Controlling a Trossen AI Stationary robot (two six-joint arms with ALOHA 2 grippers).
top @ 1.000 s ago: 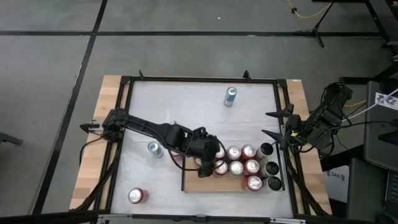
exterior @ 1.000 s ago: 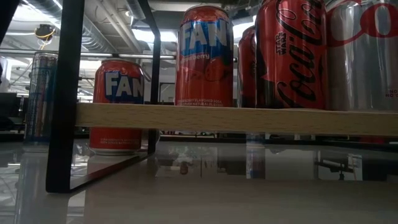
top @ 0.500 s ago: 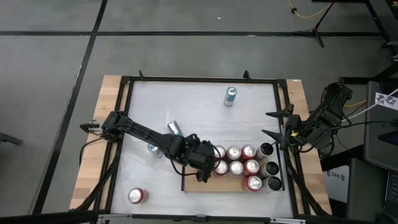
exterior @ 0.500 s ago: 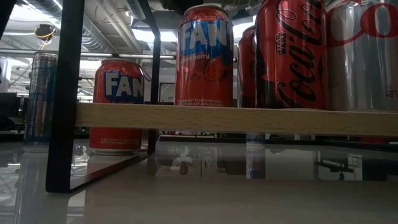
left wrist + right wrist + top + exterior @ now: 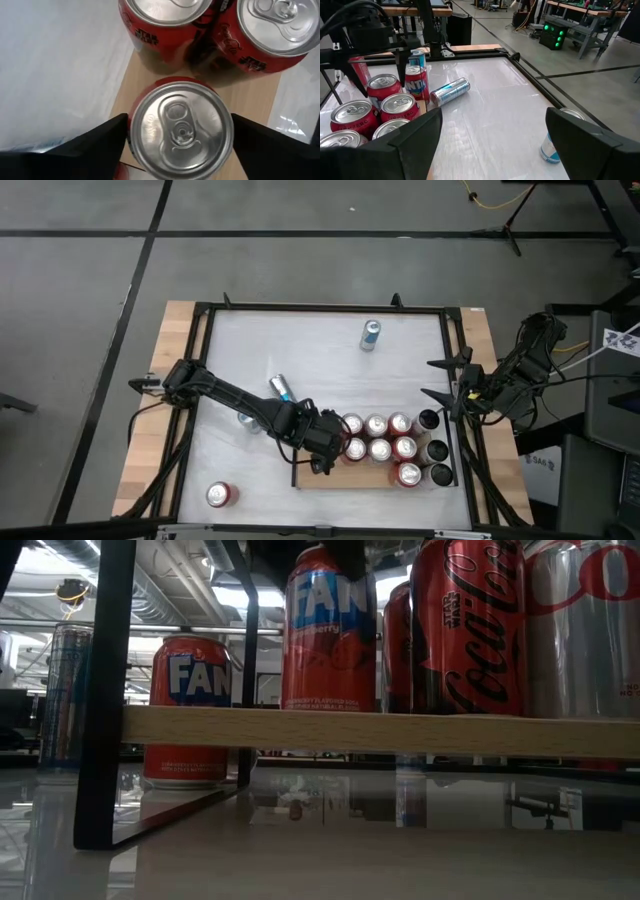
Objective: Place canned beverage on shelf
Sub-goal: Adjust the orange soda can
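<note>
The shelf is a light wooden board with black end rails, standing at the near right of the table; several cans stand on it. A red Fanta can stands at the left of that group, its silver top filling the left wrist view. My left gripper is over it, a finger on each side of the can. My right gripper waits open at the table's right edge, its fingers wide apart with nothing between them. My left gripper has the Fanta can's upper wall, just under the rim, between its two fingers, one on each side. The fingers come from above, slanting down. The can's base is on the shelf board, and the can leans slightly.
A blue can lies on its side left of the shelf, and a silver can stands partly under my left arm. Another blue can stands near the far edge, and a red can stands at the near left.
My left gripper has come down and toward the near edge onto the Fanta can on the shelf; its fingers now show at the can's top in the low view. The can has shifted and tipped a little. The arm's move has uncovered the lying blue can.
</note>
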